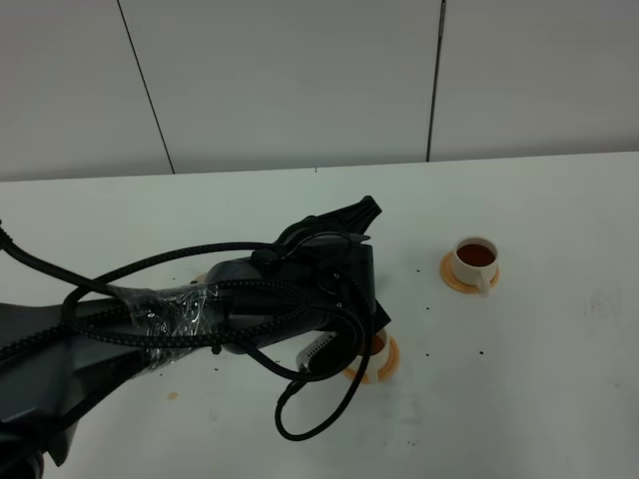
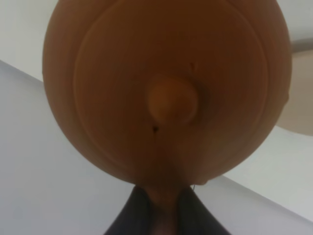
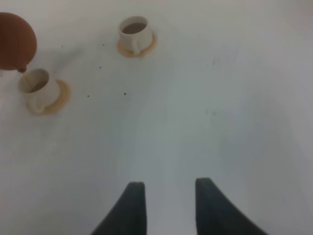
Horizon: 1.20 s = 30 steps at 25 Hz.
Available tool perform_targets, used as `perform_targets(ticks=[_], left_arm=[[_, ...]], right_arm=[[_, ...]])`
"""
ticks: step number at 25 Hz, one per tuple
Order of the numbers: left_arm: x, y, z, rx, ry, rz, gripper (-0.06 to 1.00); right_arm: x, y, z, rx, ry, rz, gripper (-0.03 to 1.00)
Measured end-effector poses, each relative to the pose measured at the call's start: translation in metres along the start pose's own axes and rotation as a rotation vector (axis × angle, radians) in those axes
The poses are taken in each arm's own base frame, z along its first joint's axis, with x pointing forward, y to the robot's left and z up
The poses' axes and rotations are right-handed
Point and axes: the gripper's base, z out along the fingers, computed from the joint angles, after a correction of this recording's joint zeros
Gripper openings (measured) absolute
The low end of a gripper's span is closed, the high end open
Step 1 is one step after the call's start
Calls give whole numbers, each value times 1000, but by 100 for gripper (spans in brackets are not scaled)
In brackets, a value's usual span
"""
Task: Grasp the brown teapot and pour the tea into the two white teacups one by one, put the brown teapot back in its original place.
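Second pour appears to be in hand: the round reddish-brown clay teapot point(image 3: 14, 40) hangs tipped with its short spout just above the near small cream-white teacup point(image 3: 35, 87), which stands on its small round orange saucer point(image 3: 61, 95). In the left wrist view the pot point(image 2: 166, 88) fills the frame, knobbed lid point(image 2: 172, 100) facing the camera, and the left tool point(image 2: 164, 215) is clamped on the stubby handle, dark fingers point(image 2: 129, 218) on either side of it. From the high view the left arm point(image 1: 250, 299) hides the pot and part of the cup; the cup's handle side and part of that saucer point(image 1: 384, 361) show. The far cream-white teacup point(image 1: 473, 261), well beyond the near cup on its own orange saucer point(image 1: 451, 277), already holds dark tea. To do this step well, I judge: keep the spout centred over the near cup's mouth, tilt slowly, watch the level via the right wrist view since the overhead is partly blocked, then roll back upright before moving sideways, so no drip lands on the white bench point(image 1: 559, 379). The lid sits unrestrained; a steep tilt could let it slide. The right tool point(image 3: 166, 205) hangs idle, fingers apart, well clear of the near cup. Count: one teapot, two teacups, two orange saucers, two tools. A pale cream curved edge point(image 2: 298, 112) behind the pot may be the return saucer; cannot tell for certain. Small dark specks lie on the bench around the near cup.
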Motion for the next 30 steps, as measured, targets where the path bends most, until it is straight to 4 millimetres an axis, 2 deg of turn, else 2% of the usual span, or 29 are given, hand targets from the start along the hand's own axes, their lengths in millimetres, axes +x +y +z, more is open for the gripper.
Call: perform_targets(ticks=[30], left_arm=[[0, 6, 0, -61, 3, 101, 17]], right_arm=[[0, 0, 0, 0, 0, 0, 24]])
